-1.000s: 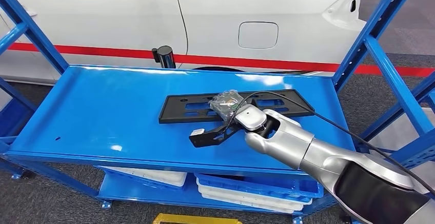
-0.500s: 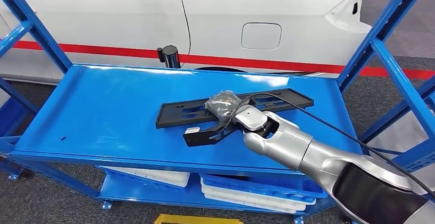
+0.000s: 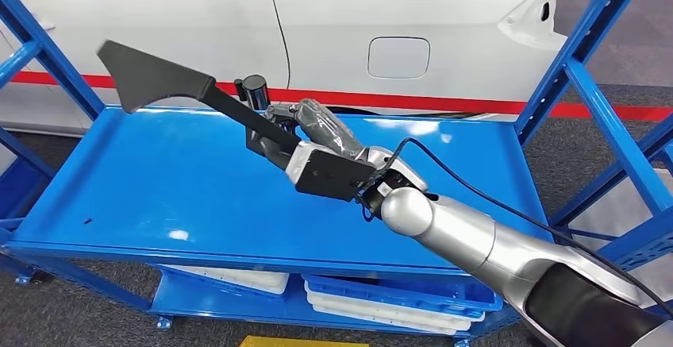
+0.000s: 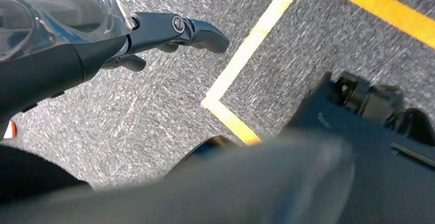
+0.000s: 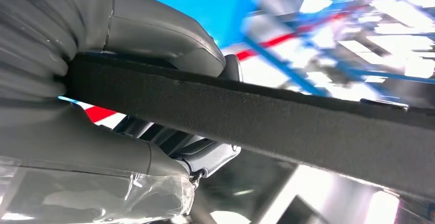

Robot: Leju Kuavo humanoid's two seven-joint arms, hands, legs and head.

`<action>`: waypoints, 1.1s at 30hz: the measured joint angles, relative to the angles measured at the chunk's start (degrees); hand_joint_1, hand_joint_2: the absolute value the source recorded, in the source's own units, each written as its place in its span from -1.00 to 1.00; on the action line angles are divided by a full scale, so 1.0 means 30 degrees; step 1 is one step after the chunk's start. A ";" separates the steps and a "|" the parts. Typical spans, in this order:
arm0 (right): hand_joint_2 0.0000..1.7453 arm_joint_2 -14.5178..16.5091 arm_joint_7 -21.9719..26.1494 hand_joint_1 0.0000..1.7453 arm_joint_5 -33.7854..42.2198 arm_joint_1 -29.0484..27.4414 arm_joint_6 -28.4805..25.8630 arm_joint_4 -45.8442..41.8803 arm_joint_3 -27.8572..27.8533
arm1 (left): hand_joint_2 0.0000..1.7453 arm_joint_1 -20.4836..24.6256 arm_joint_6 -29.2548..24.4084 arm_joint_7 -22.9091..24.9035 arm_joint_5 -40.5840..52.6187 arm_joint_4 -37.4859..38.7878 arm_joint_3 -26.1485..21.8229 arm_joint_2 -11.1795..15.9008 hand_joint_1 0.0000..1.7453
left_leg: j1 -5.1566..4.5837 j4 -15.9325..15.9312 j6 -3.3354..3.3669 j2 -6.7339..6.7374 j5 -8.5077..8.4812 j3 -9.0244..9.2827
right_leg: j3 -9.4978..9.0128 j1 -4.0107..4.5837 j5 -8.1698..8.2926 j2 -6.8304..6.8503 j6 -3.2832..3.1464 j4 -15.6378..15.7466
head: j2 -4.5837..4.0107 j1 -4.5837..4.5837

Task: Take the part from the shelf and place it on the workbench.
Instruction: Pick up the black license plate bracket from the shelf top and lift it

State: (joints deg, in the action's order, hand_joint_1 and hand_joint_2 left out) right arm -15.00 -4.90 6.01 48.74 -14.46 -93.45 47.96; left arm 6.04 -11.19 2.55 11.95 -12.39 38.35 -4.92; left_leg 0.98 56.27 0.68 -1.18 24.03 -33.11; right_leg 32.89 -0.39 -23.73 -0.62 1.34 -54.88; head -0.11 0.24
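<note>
The part (image 3: 159,77) is a long black plastic strip with a wide flat end. My right hand (image 3: 325,168) grips it near one end and holds it in the air above the blue shelf top (image 3: 159,180), its wide end tilted up toward the back left. A clear plastic wrap covers part of my right hand. In the right wrist view the strip (image 5: 287,116) runs between my thumb and fingers (image 5: 128,29). My left hand (image 4: 169,29) hangs over the grey floor, fingers stretched out, holding nothing.
A white car (image 3: 397,13) with a red stripe stands right behind the shelf. A black post (image 3: 255,89) rises at the shelf's back edge. Blue uprights (image 3: 591,93) frame both sides. White trays (image 3: 381,303) sit on the lower level. A yellow floor line (image 4: 246,39) runs under my left hand.
The strip lay flat on the shelf top with my right hand closing on it; now the hand has lifted it clear and swung its far end up to the left.
</note>
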 joint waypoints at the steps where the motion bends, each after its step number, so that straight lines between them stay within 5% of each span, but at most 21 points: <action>1: 1.00 0.0002 0.0342 1.00 0.0687 -0.0052 -0.0044 -0.0800 -0.0191 | 1.00 0.0019 -0.0125 -0.0020 -0.0053 0.0000 0.0005 0.0000 -1.00 | 0.0031 0.0746 -0.0088 0.0012 0.0455 -0.0352 | 0.0000 -0.0049 0.0045 0.0035 -0.0100 0.0033 | 0.0000 0.0009; 4: 1.00 0.0009 0.1321 1.00 0.2682 -0.0200 -0.0103 -0.2991 -0.0624 | 1.00 0.0144 -0.0427 -0.0064 -0.0191 0.0000 0.0016 0.0005 -1.00 | 0.0084 0.4587 -0.0301 0.0038 0.2221 -0.2104 | 0.0013 -0.0078 0.0057 0.0075 -0.0234 0.0030 | 0.0000 0.0029; 6: 1.00 0.0004 0.1756 1.00 0.3757 -0.0438 -0.0049 -0.4103 -0.0753 | 1.00 0.0210 -0.0595 -0.0097 -0.0251 0.0000 0.0022 0.0007 -1.00 | 0.0086 0.5342 -0.0342 0.0043 0.2189 -0.2447 | -0.0009 -0.0076 0.0041 0.0069 -0.0238 0.0024 | 0.0000 0.0027; 9: 1.00 -0.0016 0.2280 1.00 0.4941 -0.0722 0.0140 -0.5527 -0.0864 | 1.00 0.0209 -0.0757 -0.0158 -0.0309 0.0000 0.0049 0.0022 -1.00 | 0.0063 0.1772 -0.0218 0.0058 0.0473 -0.0745 | -0.0073 -0.0036 -0.0018 -0.0001 -0.0142 0.0002 | 0.0000 0.0027; 11: 1.00 -0.0040 0.2567 1.00 0.5562 -0.0865 0.0310 -0.6277 -0.0912 | 1.00 0.0193 -0.0848 -0.0206 -0.0344 0.0000 0.0075 0.0033 -1.00 | -0.0010 -0.0107 -0.0010 0.0065 -0.0132 0.0134 | -0.0062 0.0053 -0.0070 -0.0050 0.0021 -0.0017 | 0.0000 0.0007; 15: 1.00 -0.0071 0.2955 1.00 0.6494 -0.1283 0.0576 -0.7350 -0.0926 | 1.00 0.0227 -0.1005 -0.0377 -0.0428 0.0000 0.0097 0.0031 -1.00 | -0.0068 -0.0440 0.0486 0.0028 -0.0264 0.0242 | 0.0053 0.0006 -0.0288 -0.0028 0.0415 -0.0259 | 0.0000 -0.0016; 17: 1.00 -0.0086 0.3015 1.00 0.6795 -0.1420 0.0685 -0.7756 -0.0921 | 1.00 0.0253 -0.1080 -0.0452 -0.0481 0.0000 0.0097 0.0033 -1.00 | -0.0031 -0.0500 0.0693 0.0060 -0.0319 0.0281 | 0.0749 -0.0057 -0.1262 -0.0001 0.0556 -0.1872 | 0.0000 -0.0024; 19: 1.00 -0.0096 0.3021 1.00 0.7066 -0.1617 0.0816 -0.8069 -0.0892 | 1.00 0.0290 -0.1120 -0.0617 -0.0595 0.0000 0.0097 0.0027 -1.00 | -0.0050 -0.0496 0.0779 0.0083 -0.0303 0.0282 | 0.2008 -0.0068 -0.2523 0.0006 0.0637 -0.4592 | 0.0000 -0.0031; 21: 1.00 -0.0113 0.2997 1.00 0.7259 -0.1827 0.0960 -0.8278 -0.0808 | 1.00 0.0338 -0.1027 -0.0890 -0.0712 0.0000 0.0097 0.0022 -1.00 | -0.0060 -0.0491 0.0793 0.0069 -0.0289 0.0295 | 0.2619 -0.0083 -0.2747 0.0007 0.0671 -0.5866 | 0.0000 -0.0034; 22: 1.00 -0.0122 0.2984 1.00 0.7328 -0.1882 0.1025 -0.8369 -0.0753 | 1.00 0.0370 -0.0945 -0.1010 -0.0739 0.0000 0.0097 0.0018 -1.00 | -0.0055 -0.0489 0.0785 0.0046 -0.0279 0.0322 | 0.2347 -0.0089 -0.2312 0.0009 0.0665 -0.5317 | 0.0000 -0.0035; 24: 1.00 -0.0129 0.2969 1.00 0.7399 -0.1904 0.1113 -0.8568 -0.0677 | 1.00 0.0437 -0.0826 -0.1162 -0.0743 0.0000 0.0097 0.0007 -1.00 | -0.0052 -0.0481 0.0714 -0.0012 -0.0238 0.0406 | 0.0966 -0.0096 -0.1037 0.0012 0.0630 -0.2599 | 0.0000 -0.0035; 26: 1.00 -0.0133 0.2964 1.00 0.7417 -0.1904 0.1177 -0.8752 -0.0626 | 1.00 0.0478 -0.0790 -0.1339 -0.0805 0.0000 0.0097 0.0002 -1.00 | -0.0120 -0.0445 0.0541 -0.0066 -0.0175 0.0437 | -0.0078 -0.0059 -0.0364 -0.0007 0.0493 -0.0514 | 0.0000 -0.0026; 30: 1.00 -0.0177 0.2898 1.00 0.7247 -0.1931 0.1166 -0.8927 -0.0436 | 1.00 0.0456 -0.0832 -0.2258 -0.1475 0.0000 0.0091 0.0035 -1.00 | -0.0120 -0.0520 0.0168 -0.0093 -0.0198 0.0426 | -0.0169 0.0099 -0.0309 -0.0055 0.0119 -0.0137 | 0.0000 -0.0011; 33: 1.00 -0.0180 0.2887 1.00 0.7211 -0.1932 0.1149 -0.8942 -0.0416 | 1.00 0.0453 -0.0839 -0.2368 -0.1560 0.0000 0.0089 0.0037 -1.00 | -0.0107 -0.0533 0.0137 -0.0093 -0.0206 0.0427 | -0.0165 0.0110 -0.0300 -0.0055 0.0087 -0.0132 | 0.0000 -0.0013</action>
State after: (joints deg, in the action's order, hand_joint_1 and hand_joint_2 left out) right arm -15.54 3.76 27.65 42.94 -11.02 -120.28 46.71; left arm 7.40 -13.70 -4.55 7.27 -12.39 38.62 -4.81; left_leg 0.66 54.67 1.10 -1.46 23.42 -31.83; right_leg 32.39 -0.06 -24.64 -0.79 1.61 -55.28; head -0.11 0.20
